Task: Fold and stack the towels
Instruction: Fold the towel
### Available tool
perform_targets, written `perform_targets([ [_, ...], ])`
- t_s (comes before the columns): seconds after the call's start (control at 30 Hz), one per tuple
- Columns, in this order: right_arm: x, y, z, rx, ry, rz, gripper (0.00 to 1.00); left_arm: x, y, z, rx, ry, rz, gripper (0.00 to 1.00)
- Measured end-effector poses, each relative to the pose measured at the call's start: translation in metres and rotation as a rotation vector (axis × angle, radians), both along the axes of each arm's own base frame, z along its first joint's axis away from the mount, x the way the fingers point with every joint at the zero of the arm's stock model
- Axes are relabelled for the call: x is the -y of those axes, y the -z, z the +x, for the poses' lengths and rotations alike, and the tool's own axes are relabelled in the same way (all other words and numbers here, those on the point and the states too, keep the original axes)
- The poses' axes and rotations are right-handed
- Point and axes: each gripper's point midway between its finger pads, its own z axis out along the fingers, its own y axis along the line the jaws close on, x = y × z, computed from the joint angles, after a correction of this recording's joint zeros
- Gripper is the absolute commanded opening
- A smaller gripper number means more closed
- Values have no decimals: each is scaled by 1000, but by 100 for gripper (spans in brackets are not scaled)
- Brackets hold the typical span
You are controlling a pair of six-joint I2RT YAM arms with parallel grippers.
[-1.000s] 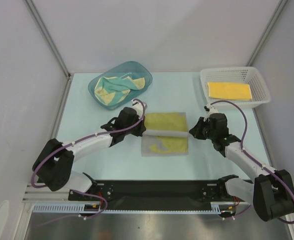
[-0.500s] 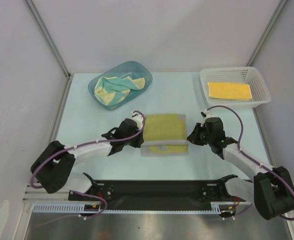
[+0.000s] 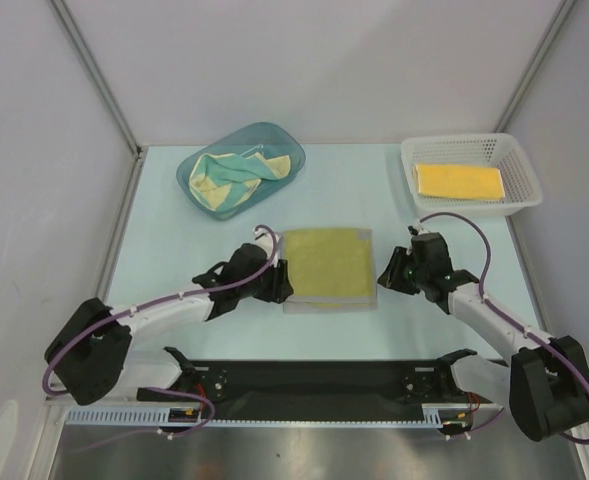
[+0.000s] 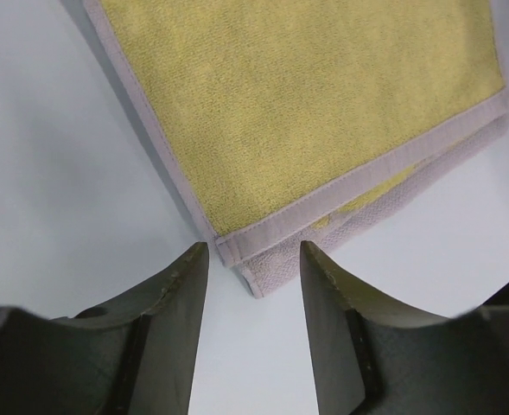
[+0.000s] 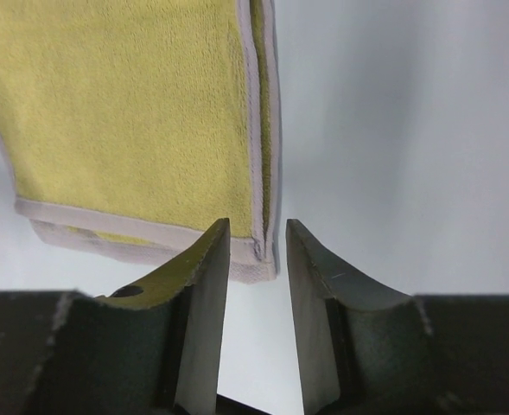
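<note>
An olive-yellow towel (image 3: 327,264) with a grey hem lies folded in half in the middle of the table. My left gripper (image 3: 279,283) sits at its near-left corner, jaws open, and the towel (image 4: 306,112) corner lies just past the fingertips with nothing between them. At the near-right corner my right gripper (image 3: 384,276) is open too, narrower, and the towel (image 5: 124,112) corner shows just beyond its tips. A bright yellow folded towel (image 3: 459,181) lies in the white basket (image 3: 514,205). Crumpled cream-and-teal towels (image 3: 232,178) fill the teal tub (image 3: 196,166).
The basket stands at the back right and the tub at the back left. Grey walls and metal posts close in the table on three sides. The arm bases and a black rail (image 3: 314,380) run along the near edge.
Both grippers brought the towel's far edge toward the near edge, laid it down so the towel is folded in half, and opened, letting go of it.
</note>
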Motion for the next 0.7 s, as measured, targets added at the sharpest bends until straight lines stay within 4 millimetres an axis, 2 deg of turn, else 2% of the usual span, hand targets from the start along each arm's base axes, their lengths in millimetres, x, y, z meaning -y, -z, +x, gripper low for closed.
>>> perform_targets([
  [0.13,-5,-1,6,-26,9,9,35,-1,10,0,-61,-45,21,51],
  [0.3,-12,12,0,-84,-1,6,35,1,29,-3,-142,-73,39,51],
  [0.33,-14,14,-1,-90,-6,4,32,1,32,-4,-154,-77,42,51],
  [0.43,-17,22,-4,-106,-15,1,27,0,37,-5,-174,-89,48,49],
  [0.57,-17,31,-7,-124,-19,-7,26,1,41,-5,-184,-96,49,46],
  [0.7,-17,32,-7,-122,-19,-6,28,2,41,-4,-182,-98,46,46],
])
